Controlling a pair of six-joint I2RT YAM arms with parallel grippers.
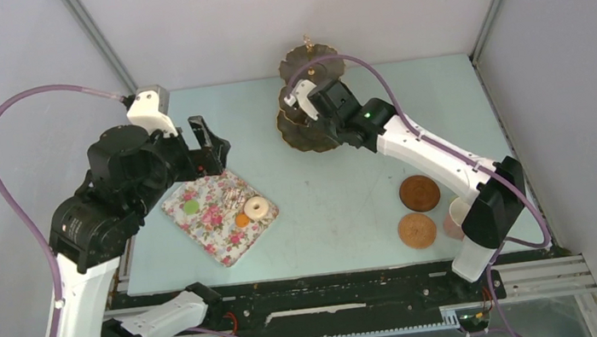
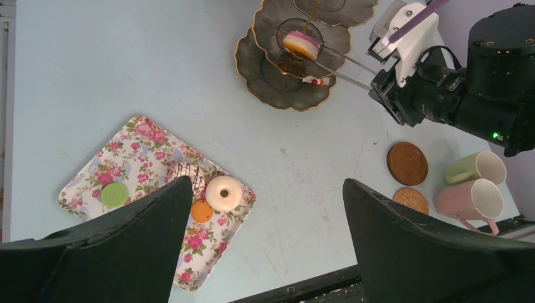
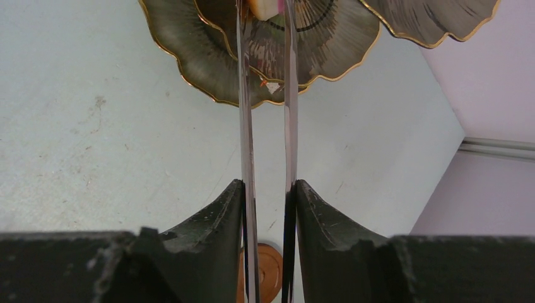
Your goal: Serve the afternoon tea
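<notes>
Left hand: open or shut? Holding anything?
Open and empty: the left hand shows its black fingers wide apart in the left wrist view, with nothing between them.

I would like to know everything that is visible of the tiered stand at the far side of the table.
The tiered stand has three dark, smoky plates that look like glass, with wavy gold rims, stacked on a thin gold centre post. It stands upright at the far middle of the table. A pink and white cake is at its middle plate, between the tips of the tongs that the right gripper holds. Whether the cake rests on the plate cannot be told.
</notes>
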